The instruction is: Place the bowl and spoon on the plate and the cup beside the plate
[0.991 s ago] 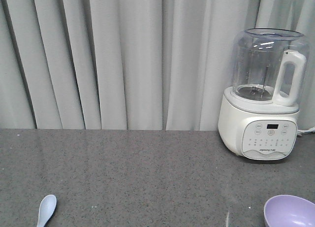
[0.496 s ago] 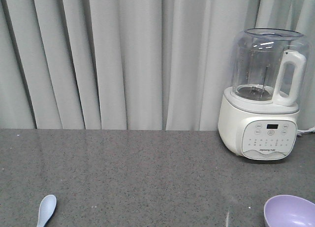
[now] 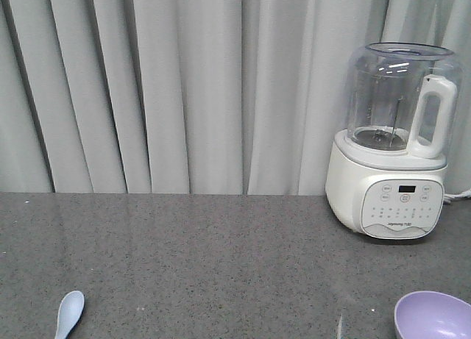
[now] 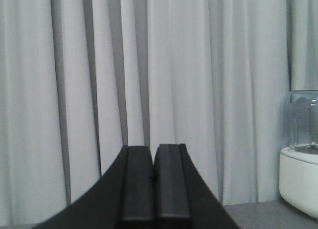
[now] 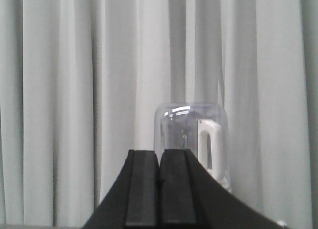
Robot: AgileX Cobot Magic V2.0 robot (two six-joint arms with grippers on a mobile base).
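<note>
The lavender bowl [image 3: 433, 316] sits at the bottom right of the front view, partly cut off by the frame edge. The small white spoon [image 3: 69, 314] lies at the bottom left on the grey counter [image 3: 221, 258], scoop end up. The plate and the cup are out of view. My left gripper [image 4: 153, 149] is shut with nothing between its black fingers, raised and facing the curtain. My right gripper [image 5: 159, 153] is likewise shut and empty, pointing at the curtain and the blender. Neither gripper appears in the front view.
A white blender [image 3: 394, 144] with a clear jar stands at the back right of the counter; it also shows in the left wrist view as the blender [image 4: 300, 159] and in the right wrist view as the blender [image 5: 196, 134]. Grey curtains [image 3: 184, 89] hang behind.
</note>
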